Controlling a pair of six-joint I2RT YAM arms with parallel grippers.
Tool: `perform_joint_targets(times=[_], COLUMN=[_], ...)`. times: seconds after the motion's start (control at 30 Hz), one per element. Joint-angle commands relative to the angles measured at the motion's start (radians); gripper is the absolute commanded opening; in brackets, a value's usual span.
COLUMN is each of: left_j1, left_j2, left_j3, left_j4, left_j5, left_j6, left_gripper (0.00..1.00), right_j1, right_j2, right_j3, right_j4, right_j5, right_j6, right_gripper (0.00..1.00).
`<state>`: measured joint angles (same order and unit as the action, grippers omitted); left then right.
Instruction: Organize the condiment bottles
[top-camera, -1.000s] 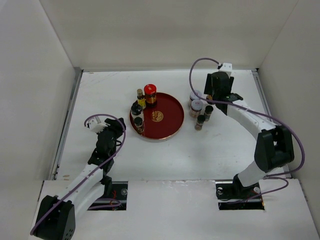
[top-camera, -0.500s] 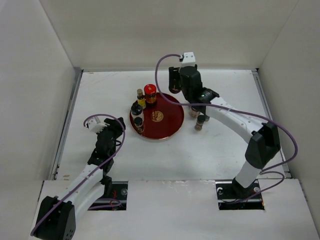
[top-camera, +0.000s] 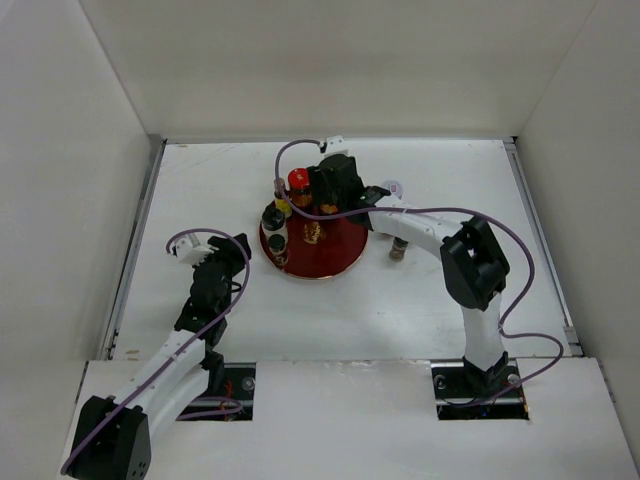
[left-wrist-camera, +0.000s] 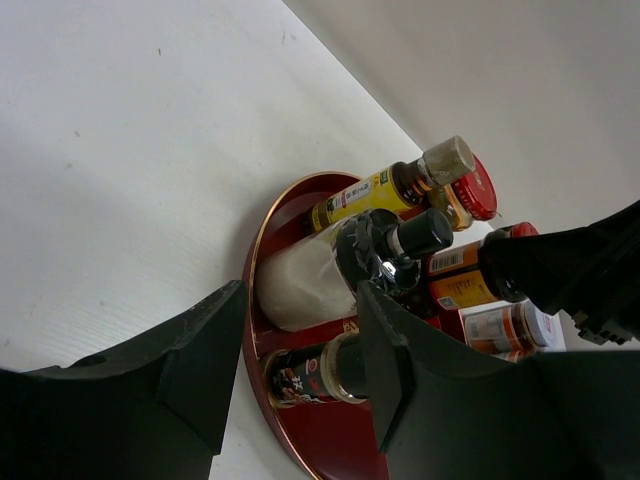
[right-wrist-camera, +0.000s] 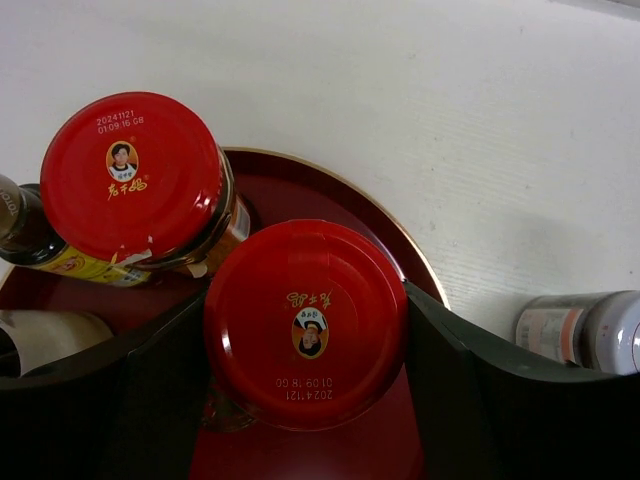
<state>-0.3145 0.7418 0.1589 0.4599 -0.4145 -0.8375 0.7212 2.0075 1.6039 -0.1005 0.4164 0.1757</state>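
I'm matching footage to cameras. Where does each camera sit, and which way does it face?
Top external: above and behind the robot, looking down at the table; left arm and right arm show.
Left wrist: low on the left gripper, facing across at the tray; its two open fingers show.
Right wrist: on the right gripper, looking straight down at the red-capped jar it grips; both fingers show.
Shared: both wrist views show the tray.

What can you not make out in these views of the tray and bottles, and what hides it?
Right wrist view: the base of the held red-capped jar, under its own cap; the silver-lidded jar, cut by the frame's edge.
Top view: the held jar, beneath the right gripper.
Left wrist view: the near part of the tray, behind the left gripper.
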Motion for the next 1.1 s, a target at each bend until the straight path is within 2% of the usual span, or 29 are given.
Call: perform_joint_targets(times=[0.0,0.3,0.73,1.07], left_j1=[0.004,0.004,0.009,0.010], left_j2=[-0.002,-0.012,-0.016,-0.015], left_j3=[0.004,0.005,0.005,0.004], left_j4=[0.039,0.037,0.037,0.037], left_j5=[0.006,0.011,0.016,0.014], left_j6=[-0.006,-0.005,-0.005,-0.003], left_gripper=[0.46,0.46,0.46,0.46], right_j1=[0.004,0.004,-0.016,-0.036], right_j2=[-0.035,-0.013,-0.009,-0.079], right_j3=[0.082,0.024,0.008,-0.005], right_j4=[0.163,0.185,0.157,0.191], right_j5=[0.016,0.016,-0.024,-0.057], right_j6=[0.021,0.048,0.076,0.084], right_gripper=[0.50,0.69,0.77,0.85])
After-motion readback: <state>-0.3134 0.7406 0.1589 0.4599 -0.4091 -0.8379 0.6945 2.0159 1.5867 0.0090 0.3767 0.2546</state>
